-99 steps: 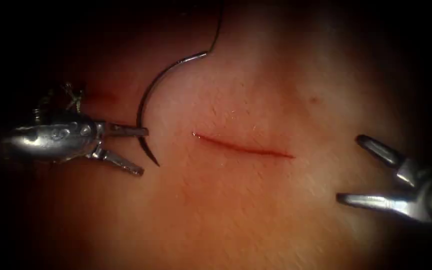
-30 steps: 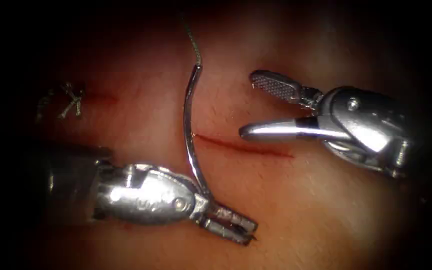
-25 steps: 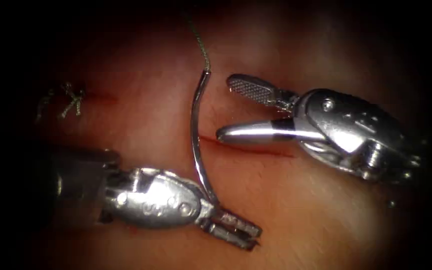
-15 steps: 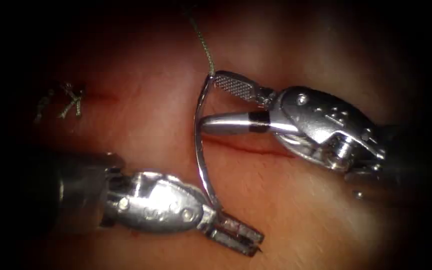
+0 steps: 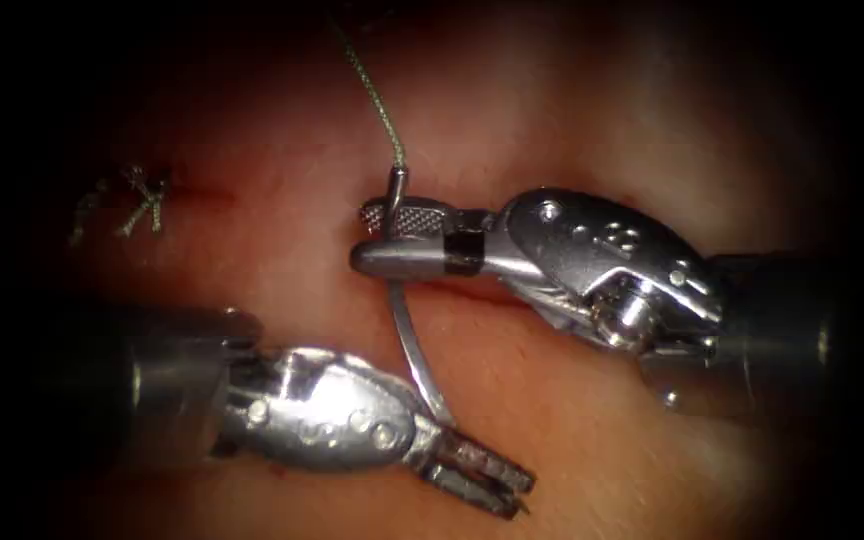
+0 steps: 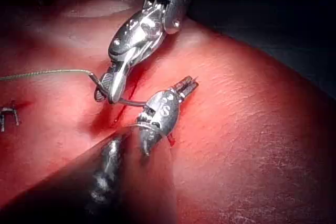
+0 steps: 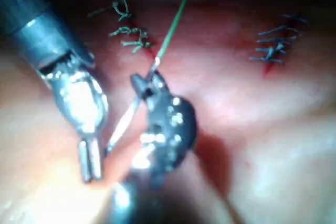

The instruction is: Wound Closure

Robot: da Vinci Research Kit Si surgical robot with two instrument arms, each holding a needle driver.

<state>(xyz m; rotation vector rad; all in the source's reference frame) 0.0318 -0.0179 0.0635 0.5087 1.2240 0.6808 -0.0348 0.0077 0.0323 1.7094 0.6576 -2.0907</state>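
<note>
Here the steel right tool clamps the curved needle near its thread end, while the left tool grips near its point, above the tissue.

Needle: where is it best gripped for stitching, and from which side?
Probably on the needle below its thread end, from the right: the right gripper is shut there, crossing the curve squarely. The left gripper is shut near the tip; needle above the tissue.

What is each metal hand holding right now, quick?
Left hand: closed on the curved steel needle near its pointed end.
Right hand: closed on the same needle near its thread end, above the tissue.
</note>
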